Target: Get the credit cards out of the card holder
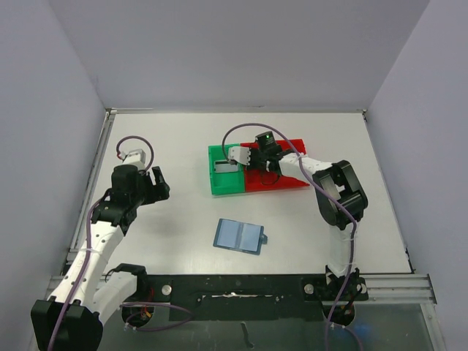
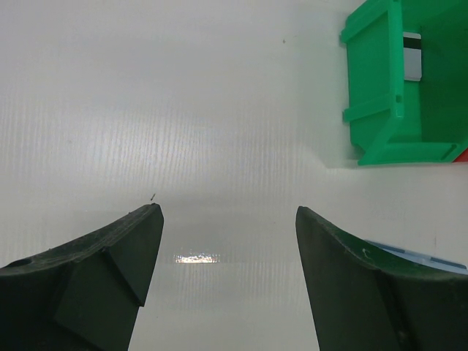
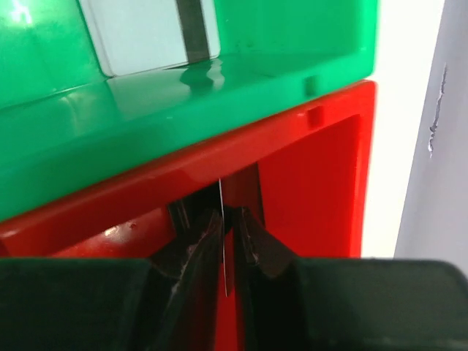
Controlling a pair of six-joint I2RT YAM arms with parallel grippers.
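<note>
Right gripper (image 3: 223, 230) is over the red bin (image 3: 314, 183), jaws nearly together and just opening to release a credit card (image 3: 221, 201). The card shows only edge-on as a thin pale line between the fingertips. It is probably held on edge and low inside the bin walls so it falls in flat when let go. How tight the pinch is I can't tell from this angle; it is just being let go.

The green bin (image 3: 183, 110) touches the red one along one wall. It holds a striped card (image 3: 146, 33), pale with a dark band, lying flat on the floor (so one card is already sorted, by the look of it).

The card holder (image 1: 240, 235) lies opened flat on the table (image 2: 146, 110), both blue panels up and the tab on the right edge. That keeps the slots reachable from above. It sits well apart from the right gripper, on the near side of the bins and roughly between the two arms. Whether cards remain in it is too small to tell.

Left gripper (image 2: 228, 219) has its jaws wide apart with nothing between them. It hangs over bare table to the left, off the holder, and looks parked out of the way.
</note>
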